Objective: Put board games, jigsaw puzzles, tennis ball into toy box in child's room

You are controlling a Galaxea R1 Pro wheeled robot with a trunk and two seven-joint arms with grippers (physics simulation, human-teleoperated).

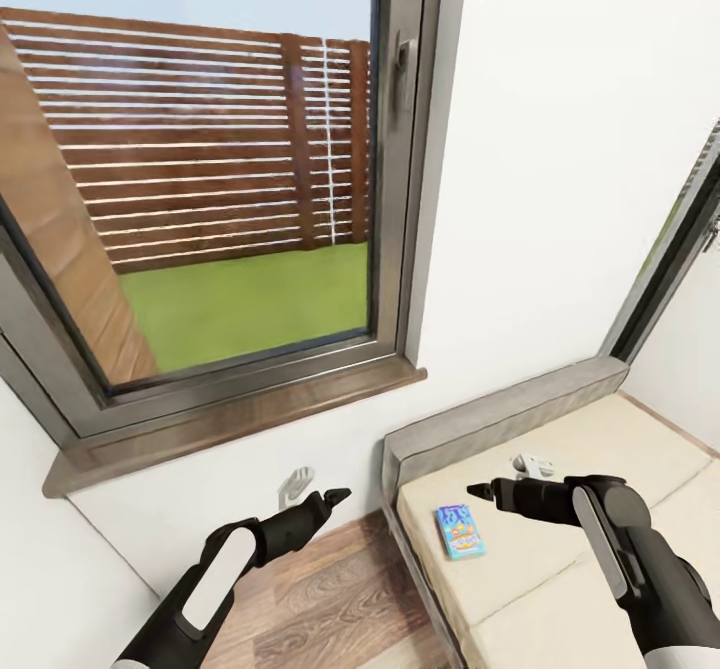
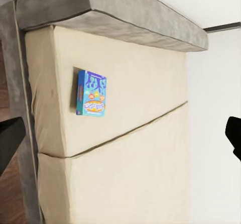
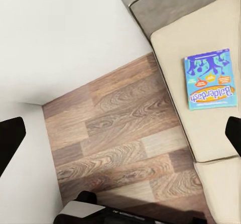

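A blue board game (image 1: 461, 532) lies flat on the beige mattress of the bed (image 1: 500, 589), close to the grey headboard (image 1: 500, 414). It also shows in the left wrist view (image 2: 91, 93) and the right wrist view (image 3: 209, 79). My right gripper (image 1: 480, 492) hangs open just above and behind the game, with nothing in it. My left gripper (image 1: 335, 497) is open over the floor, left of the bed. The small whitish thing (image 1: 535, 466) partly hidden behind my right gripper is part of my own wrist. The table and the toy box are out of view.
A tall dark-framed window (image 1: 200, 179) with a wooden sill (image 1: 240, 419) fills the wall ahead. Wood-plank floor (image 1: 320, 599) runs between wall and bed. A second window (image 1: 680, 249) stands at the right.
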